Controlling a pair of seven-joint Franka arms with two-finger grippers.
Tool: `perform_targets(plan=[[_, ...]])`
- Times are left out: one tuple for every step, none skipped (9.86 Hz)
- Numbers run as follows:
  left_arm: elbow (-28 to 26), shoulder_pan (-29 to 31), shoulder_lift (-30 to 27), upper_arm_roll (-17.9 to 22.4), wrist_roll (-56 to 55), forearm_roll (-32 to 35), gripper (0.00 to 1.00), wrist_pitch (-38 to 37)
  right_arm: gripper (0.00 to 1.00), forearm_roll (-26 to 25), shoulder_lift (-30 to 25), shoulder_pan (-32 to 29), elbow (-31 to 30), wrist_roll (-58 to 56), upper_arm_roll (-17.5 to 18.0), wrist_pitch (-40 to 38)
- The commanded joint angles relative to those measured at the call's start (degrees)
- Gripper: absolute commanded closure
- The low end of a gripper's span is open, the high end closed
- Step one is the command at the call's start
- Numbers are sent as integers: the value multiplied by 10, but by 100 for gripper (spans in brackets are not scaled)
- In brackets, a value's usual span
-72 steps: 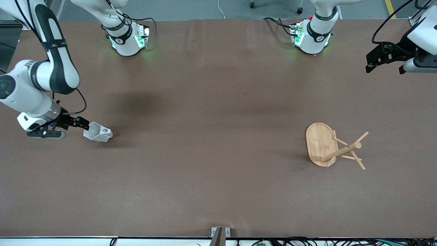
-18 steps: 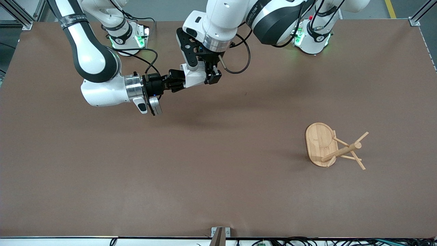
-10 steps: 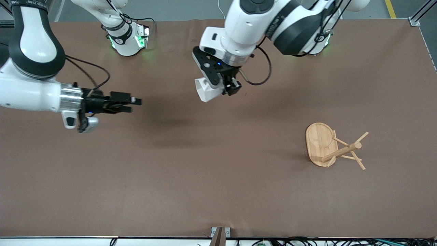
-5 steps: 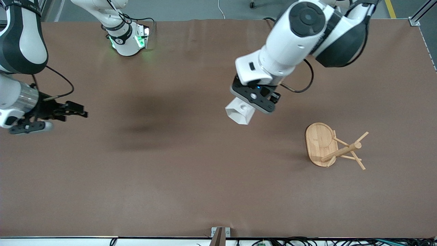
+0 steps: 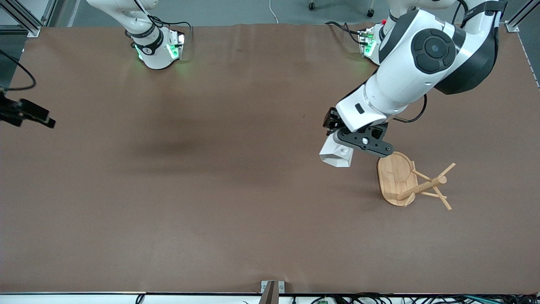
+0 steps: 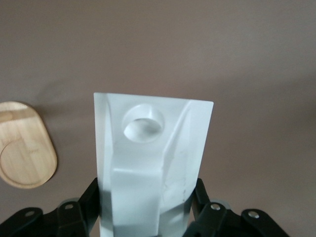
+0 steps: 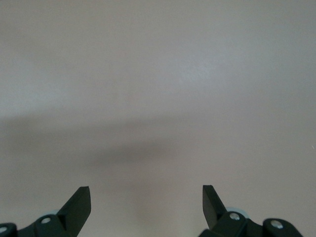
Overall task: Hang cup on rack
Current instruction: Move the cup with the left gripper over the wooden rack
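The left gripper (image 5: 342, 143) is clamped on the white cup (image 5: 336, 154) (airborne), just beside the rack (image 5: 411, 181). The right gripper (image 7: 146, 203) is moving away, fingers apart, at the table's (image 5: 211, 190) right-arm end.

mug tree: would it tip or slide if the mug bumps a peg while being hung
The bamboo mug tree probably resists tipping: its flat oval base is broad beside its thin post. It looks light and unanchored on the smooth table, so it may slide. The left claw should approach gently with the white mug.

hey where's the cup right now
The cup is held in the left gripper, up over the table beside the rack base, toward the left arm's end.
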Motion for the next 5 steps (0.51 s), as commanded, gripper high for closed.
perform_targets(plan=[[-150, 4, -61, 25, 50, -2, 99, 64, 0, -22, 5, 3, 37, 18, -2, -56], [-177, 18, -67, 34, 70, -2, 99, 91, 0, -24, -1, 4, 35, 23, 1, -67], [-193, 23, -68, 39, 89, -2, 99, 110, 0, -24, -27, 4, 20, 25, 2, -64], [-198, 23, -63, 57, 113, -2, 99, 117, 0, -25, -29, 5, 17, 25, 4, -63], [-208, 24, -58, 70, 140, -2, 99, 133, 0, -39, -27, 5, 35, 19, 5, -63]])
